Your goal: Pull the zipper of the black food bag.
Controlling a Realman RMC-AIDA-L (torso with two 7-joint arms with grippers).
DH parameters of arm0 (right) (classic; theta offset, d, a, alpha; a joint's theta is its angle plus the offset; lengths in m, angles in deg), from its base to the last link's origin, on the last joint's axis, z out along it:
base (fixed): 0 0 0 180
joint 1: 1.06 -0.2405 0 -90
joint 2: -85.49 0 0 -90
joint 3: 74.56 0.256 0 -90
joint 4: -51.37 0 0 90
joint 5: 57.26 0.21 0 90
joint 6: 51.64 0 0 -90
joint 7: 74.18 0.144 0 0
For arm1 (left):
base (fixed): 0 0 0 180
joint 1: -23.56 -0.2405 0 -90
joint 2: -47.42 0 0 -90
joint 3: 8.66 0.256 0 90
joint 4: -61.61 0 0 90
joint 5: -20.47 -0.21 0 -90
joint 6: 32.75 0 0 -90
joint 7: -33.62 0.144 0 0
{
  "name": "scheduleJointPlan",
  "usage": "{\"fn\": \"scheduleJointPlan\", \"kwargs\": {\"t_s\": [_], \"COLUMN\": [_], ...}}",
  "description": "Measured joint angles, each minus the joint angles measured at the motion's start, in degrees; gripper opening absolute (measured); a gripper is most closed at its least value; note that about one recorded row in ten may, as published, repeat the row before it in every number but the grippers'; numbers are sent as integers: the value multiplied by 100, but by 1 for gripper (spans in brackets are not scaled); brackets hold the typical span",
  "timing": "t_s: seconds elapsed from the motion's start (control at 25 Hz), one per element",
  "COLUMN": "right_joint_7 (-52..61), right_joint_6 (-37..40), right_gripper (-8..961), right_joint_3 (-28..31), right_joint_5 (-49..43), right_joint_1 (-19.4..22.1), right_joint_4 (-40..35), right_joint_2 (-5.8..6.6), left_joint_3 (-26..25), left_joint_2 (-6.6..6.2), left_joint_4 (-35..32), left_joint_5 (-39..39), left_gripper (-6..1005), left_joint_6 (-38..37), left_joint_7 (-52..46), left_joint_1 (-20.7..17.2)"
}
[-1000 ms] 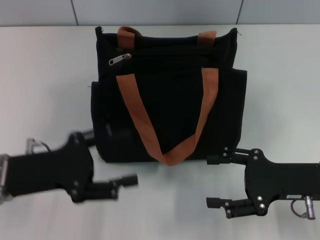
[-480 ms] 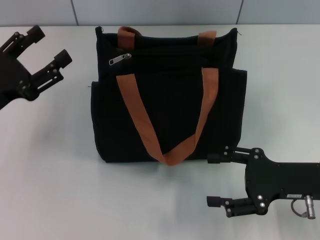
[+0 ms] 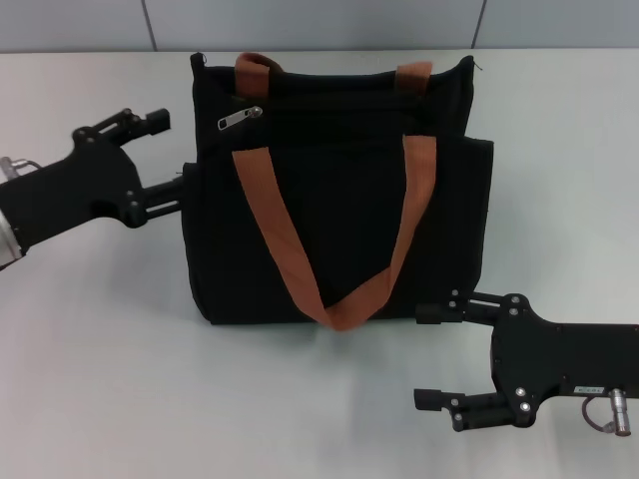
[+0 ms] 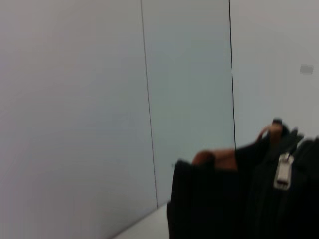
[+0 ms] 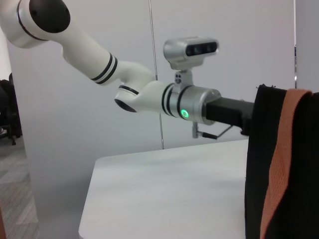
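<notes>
The black food bag point(image 3: 339, 200) stands upright in the middle of the white table, its orange-brown handle straps point(image 3: 275, 230) draped over its front. The zipper point(image 3: 240, 118), a small silver pull tab, sits near the bag's upper left corner. My left gripper point(image 3: 168, 162) is open right at the bag's left edge, one finger level with the zipper, the other by the side pocket. The left wrist view shows the bag point(image 4: 224, 204) and the zipper pull point(image 4: 283, 172) close by. My right gripper point(image 3: 427, 357) is open and empty by the bag's front right corner.
The table's far edge meets a grey panelled wall point(image 3: 319, 20). The right wrist view shows the bag's side point(image 5: 256, 164), a strap point(image 5: 281, 164) and my left arm point(image 5: 149, 94) beyond it. Bare tabletop lies on both sides of the bag.
My left arm swung from the front left of the table to the far left, then in to the bag's left edge near the zipper. The right arm and bag stayed still.
</notes>
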Motion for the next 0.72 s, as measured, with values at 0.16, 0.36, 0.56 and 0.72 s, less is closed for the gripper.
{"fn": "scheduleJointPlan", "kwargs": {"t_s": [0.16,0.36,0.56,0.72], "right_joint_7": [0,0,0,1], "right_joint_6": [0,-6,-15,29], "right_gripper": [776,771,766,762], "right_joint_3": [13,31,92,435], "right_joint_5": [23,84,92,96], "right_joint_1": [-7,-7,3,1], "right_joint_4": [0,0,0,30], "right_joint_2": [0,0,0,-4], "left_joint_3": [282,258,102,105], "left_joint_2": [67,105,115,116], "left_joint_4": [-32,-93,-99,-99], "left_joint_5": [-17,21,448,765], "left_gripper": [766,759,604,433], "left_joint_6": [633,710,460,69], "left_joint_7": [16,69,114,289], "left_joint_1": [187,223,125,-30]}}
